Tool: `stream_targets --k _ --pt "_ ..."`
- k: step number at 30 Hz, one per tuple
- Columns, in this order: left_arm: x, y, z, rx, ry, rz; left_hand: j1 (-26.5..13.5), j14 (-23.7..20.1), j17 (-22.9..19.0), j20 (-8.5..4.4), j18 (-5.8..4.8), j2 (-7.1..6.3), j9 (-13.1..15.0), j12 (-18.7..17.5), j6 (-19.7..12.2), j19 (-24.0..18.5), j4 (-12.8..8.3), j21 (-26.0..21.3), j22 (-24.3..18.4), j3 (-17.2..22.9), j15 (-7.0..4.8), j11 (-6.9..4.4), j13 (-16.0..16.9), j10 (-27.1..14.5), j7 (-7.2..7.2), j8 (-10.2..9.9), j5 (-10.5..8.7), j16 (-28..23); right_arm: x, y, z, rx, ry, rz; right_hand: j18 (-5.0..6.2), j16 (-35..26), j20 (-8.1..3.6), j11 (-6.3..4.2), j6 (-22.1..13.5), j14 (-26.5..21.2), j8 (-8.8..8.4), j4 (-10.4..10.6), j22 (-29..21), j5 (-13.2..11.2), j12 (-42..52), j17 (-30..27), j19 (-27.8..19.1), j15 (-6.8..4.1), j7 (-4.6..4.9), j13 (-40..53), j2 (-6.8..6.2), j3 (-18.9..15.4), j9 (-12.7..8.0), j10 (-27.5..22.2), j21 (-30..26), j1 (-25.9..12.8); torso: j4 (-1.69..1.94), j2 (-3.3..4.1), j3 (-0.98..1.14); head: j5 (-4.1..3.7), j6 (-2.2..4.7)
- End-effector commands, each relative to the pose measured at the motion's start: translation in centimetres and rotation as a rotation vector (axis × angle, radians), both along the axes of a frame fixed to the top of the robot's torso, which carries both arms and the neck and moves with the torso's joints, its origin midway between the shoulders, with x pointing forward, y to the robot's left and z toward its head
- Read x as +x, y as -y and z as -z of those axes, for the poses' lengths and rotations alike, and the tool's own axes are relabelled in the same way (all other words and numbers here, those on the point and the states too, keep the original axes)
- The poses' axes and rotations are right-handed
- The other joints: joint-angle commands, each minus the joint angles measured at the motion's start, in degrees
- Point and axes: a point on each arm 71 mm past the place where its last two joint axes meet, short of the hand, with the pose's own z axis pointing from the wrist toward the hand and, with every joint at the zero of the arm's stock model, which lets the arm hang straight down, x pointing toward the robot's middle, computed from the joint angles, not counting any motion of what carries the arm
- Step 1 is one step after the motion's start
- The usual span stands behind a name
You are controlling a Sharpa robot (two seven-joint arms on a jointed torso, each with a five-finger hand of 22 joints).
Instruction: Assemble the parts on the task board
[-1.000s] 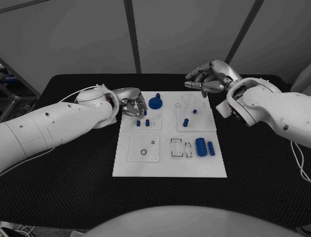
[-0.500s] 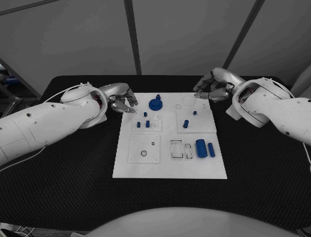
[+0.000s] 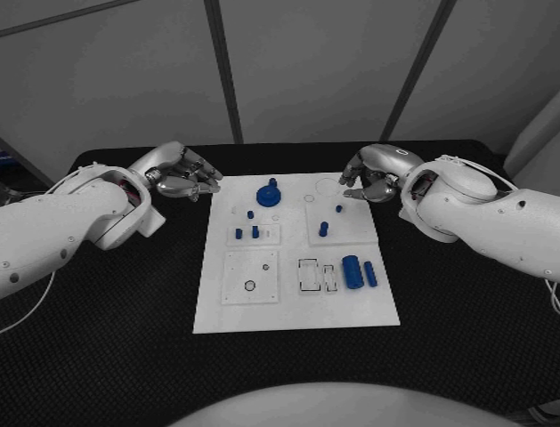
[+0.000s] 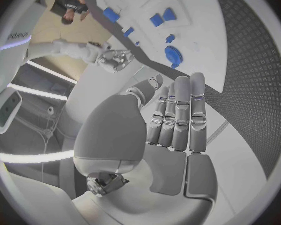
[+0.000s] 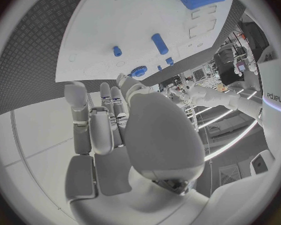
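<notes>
A flat white rectangular task board lies in the middle of the black bench. On it are small blue plastic parts: a round knobbed piece at its far end, short upright pegs mid-board, and two cylinders lying side by side.

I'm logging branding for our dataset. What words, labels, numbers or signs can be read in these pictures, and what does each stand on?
"sharpa", upside down, partly blurred: on the white arm shell at the left wrist view's rim.
"sharpa", upside down: on the white arm cover at the right wrist view's rim.
Task board: no readable marks.
</notes>
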Motion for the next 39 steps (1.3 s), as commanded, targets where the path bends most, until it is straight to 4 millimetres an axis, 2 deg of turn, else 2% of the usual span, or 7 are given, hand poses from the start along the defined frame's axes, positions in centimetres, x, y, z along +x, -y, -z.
stream_targets --k 1,10,16,19,30,34,39 --pt "-0.2 -0.9 -0.9 -0.38 -0.053 -0.098 -1.0 -0.8 -0.5 0.1 -0.87 -0.12 0.0 0.3 0.5 -0.7 0.4 -0.9 -0.6 -0.8 -0.07 -0.07 0.0 0.5 -0.14 0.1 -0.25 -0.8 -0.2 -0.1 0.5 -0.127 0.039 0.004 -0.57 0.1 0.01 0.42 -0.1 2.4 -0.5 0.0 0.0 -0.5 -0.6 -0.1 0.1 0.29 0.14 -0.5 -0.78 0.4 -0.1 -0.5 0.3 -0.4 -0.03 -0.01 -0.05 -0.3 0.12" --pt "-1.4 -1.3 -1.0 -0.562 -0.101 -0.126 -1.0 -1.8 -1.4 0.22 -0.91 0.18 -0.1 0.8 0.6 -1.5 0.5 -2.6 -1.6 -1.5 -0.02 -0.1 0.0 0.8 -0.16 0.0 -0.21 -2.0 -1.0 -1.1 2.5 -0.167 0.008 -0.02 -0.59 0.2 0.23 0.76 -0.5 2.4 -1.31 -0.1 0.2 -0.6 -1.4 0.0 0.1 0.55 0.51 -1.3 -1.45 0.9 -0.1 -0.9 0.4 -0.9 -0.01 0.03 -0.03 -0.23 0.33" --pt "-1.6 -1.0 -1.1 -0.592 -0.108 -0.114 -1.0 -2.1 -1.7 0.29 -0.93 0.39 -0.1 0.8 0.4 -1.6 0.6 -3.1 -2.0 -1.9 0.09 0.03 0.0 0.6 0.03 -0.2 -0.25 -2.3 -1.1 -2.0 3.1 -0.164 0.001 -0.04 -0.63 0.4 0.31 0.78 0.0 2.5 -1.51 -0.6 0.6 -0.2 -1.6 0.3 0.3 0.58 0.6 -1.7 -1.24 1.8 0.0 -0.4 0.7 -0.5 -0.03 0.05 -0.04 -0.05 0.33" --pt "-1.7 -1.0 -1.0 -0.598 -0.11 -0.11 -1.1 -2.1 -1.7 0.33 -0.94 0.39 -0.1 0.8 0.4 -1.7 0.7 -3.3 -2.1 -2.1 0.13 0.07 0.0 0.6 0.07 -0.2 -0.28 -2.4 -1.0 -2.2 3.2 -0.165 -0.003 -0.044 -0.63 0.6 0.31 0.79 0.4 2.5 -1.71 -1.0 0.7 1.0 -1.7 0.3 0.3 0.57 0.68 -2.1 -1.13 2.7 0.0 0.0 0.8 -0.3 0.0 0.04 -0.01 -0.02 0.3" --pt "-1.7 -0.8 -0.9 -0.602 -0.118 -0.108 -0.8 -2.3 -2.0 0.35 -0.92 0.72 -0.1 0.9 0.4 -1.7 0.6 -3.6 -2.4 -2.1 0.14 0.08 0.0 0.5 0.13 -0.2 -0.21 -2.6 -0.8 -2.6 3.6 -0.168 -0.013 -0.045 -0.65 0.7 0.32 0.82 0.8 2.5 -2.13 -1.7 1.0 1.4 -2.1 0.4 0.3 0.6 0.8 -2.8 -0.85 4.4 0.1 0.5 1.1 0.0 -0.04 0.0 -0.01 -0.03 0.14" --pt "-1.6 -0.8 -0.9 -0.601 -0.123 -0.109 -0.6 -2.3 -2.0 0.35 -0.91 0.93 -0.1 0.9 0.4 -1.6 0.6 -3.7 -2.5 -2.1 0.14 0.1 0.0 0.5 0.16 -0.2 -0.18 -2.7 -0.7 -2.6 3.6 -0.174 -0.02 -0.045 -0.68 0.8 0.15 0.73 1.7 2.5 -2.24 -3.3 1.5 0.4 -2.3 0.6 0.4 0.4 0.79 -3.3 -0.17 7.0 0.2 1.4 1.6 1.3 -0.01 -0.04 0.0 -0.11 0.0" --pt "-1.6 -0.9 -0.8 -0.597 -0.132 -0.113 0.2 -2.3 -2.2 0.31 -0.88 1.15 -0.1 1.0 0.3 -1.5 0.1 -3.9 -2.6 -2.0 0.1 0.11 -0.1 0.4 0.21 -0.3 -0.16 -2.9 -0.8 -2.7 3.7 -0.18 -0.03 -0.047 -0.78 1.1 -0.12 0.51 3.2 2.5 -2.19 -5.6 2.5 1.0 -2.5 0.8 0.5 0.17 0.61 -3.7 0.23 10.2 0.3 2.9 2.5 2.0 -0.12 -0.03 0.03 -0.1 -0.11"
